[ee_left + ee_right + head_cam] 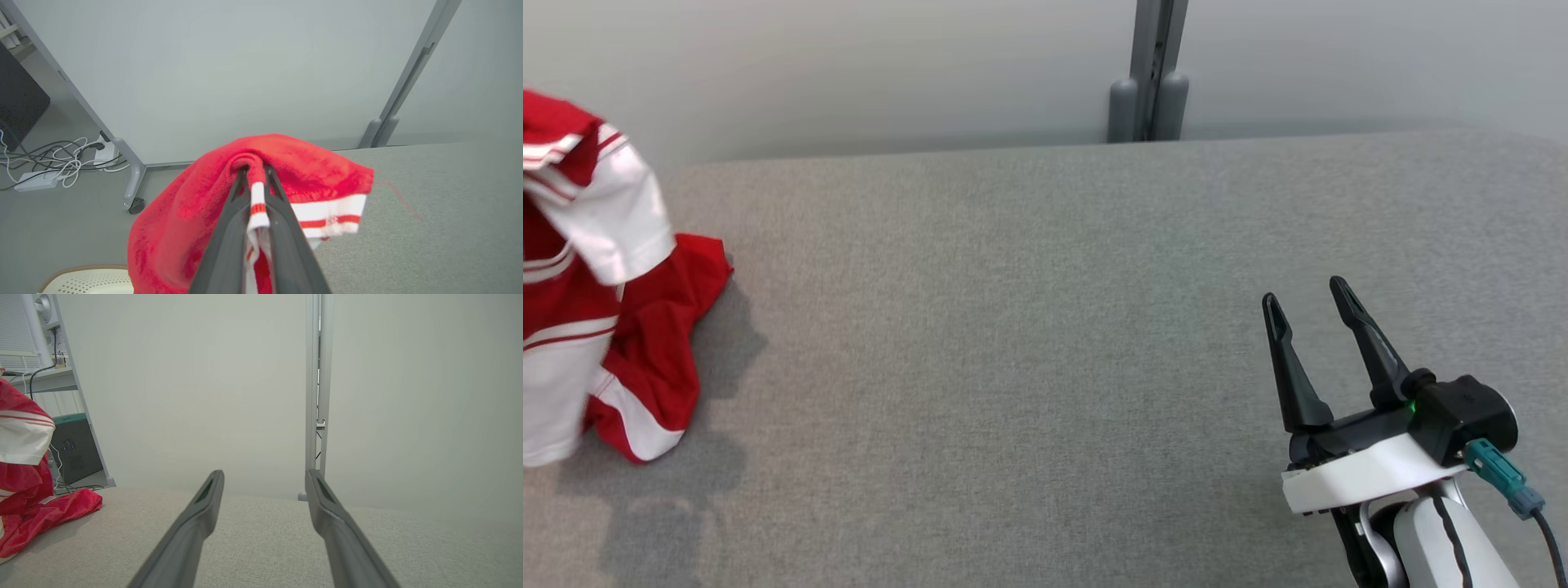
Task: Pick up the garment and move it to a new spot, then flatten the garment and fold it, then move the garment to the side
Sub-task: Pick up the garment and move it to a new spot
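I had the left claw pinching a fold of the red-and-white shirt, its two fingers pressed together on the striped band. A grip on that thicker edge seemed less likely to slip than one on plain cloth. The shirt sat at the far left of the grey padded table. Its upper part hung from the claw, while the lower red folds lay heaped on the surface, so it was only partly lifted. I judged the carry to a new spot had barely begun, and the wide bare middle of the table looked like the natural place to take it.

The right claw was spread and empty, held up over the right side of the table and well apart from the shirt. I read that as keeping it out of the way and ready to catch a second edge for flattening.
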Controlling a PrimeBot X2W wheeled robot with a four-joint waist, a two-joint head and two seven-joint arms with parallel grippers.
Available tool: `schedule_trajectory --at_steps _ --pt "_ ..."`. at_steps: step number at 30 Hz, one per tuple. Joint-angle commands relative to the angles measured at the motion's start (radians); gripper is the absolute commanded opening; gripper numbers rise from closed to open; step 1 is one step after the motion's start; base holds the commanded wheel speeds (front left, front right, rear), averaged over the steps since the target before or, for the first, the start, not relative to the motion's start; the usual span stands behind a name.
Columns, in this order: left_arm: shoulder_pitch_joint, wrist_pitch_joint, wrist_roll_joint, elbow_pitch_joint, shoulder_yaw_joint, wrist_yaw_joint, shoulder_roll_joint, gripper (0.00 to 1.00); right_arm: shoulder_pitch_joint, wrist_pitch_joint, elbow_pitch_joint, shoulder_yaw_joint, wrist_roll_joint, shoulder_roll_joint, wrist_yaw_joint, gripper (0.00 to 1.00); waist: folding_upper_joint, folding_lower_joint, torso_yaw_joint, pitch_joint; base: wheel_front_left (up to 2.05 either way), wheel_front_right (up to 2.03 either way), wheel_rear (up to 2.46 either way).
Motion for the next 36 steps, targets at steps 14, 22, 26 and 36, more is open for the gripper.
schedule_trajectory --at_steps 14,22,26,36 --pt "-0.142 -0.004 -0.077 -0.307 -0.102 -0.001 -0.193 0.0 0.043 -0.005 -0.01 -0.03 0.037 -0.006 0.0 1.0 0.0 0.0 -0.186 -0.086 0.0 0.0 0.0" --pt "-0.143 -0.13 -0.199 -0.37 -0.006 0.024 -0.364 0.0 0.036 -0.005 -0.024 -0.077 0.032 -0.005 0.0 1.0 0.0 0.0 -0.223 -0.056 0.0 0.0 0.0" --pt "-0.018 -0.156 -0.259 -0.377 0.008 0.02 -0.364 0.0 0.05 -0.005 -0.022 -0.085 0.029 -0.005 0.0 1.0 0.0 0.0 -0.209 -0.037 0.0 0.0 0.0" --pt "0.341 -0.165 -0.319 -0.153 -0.082 -0.002 -0.279 0.0 0.017 -0.005 -0.012 -0.06 0.008 -0.006 0.0 1.0 0.0 0.0 -0.165 0.001 0.0 0.0 0.0"
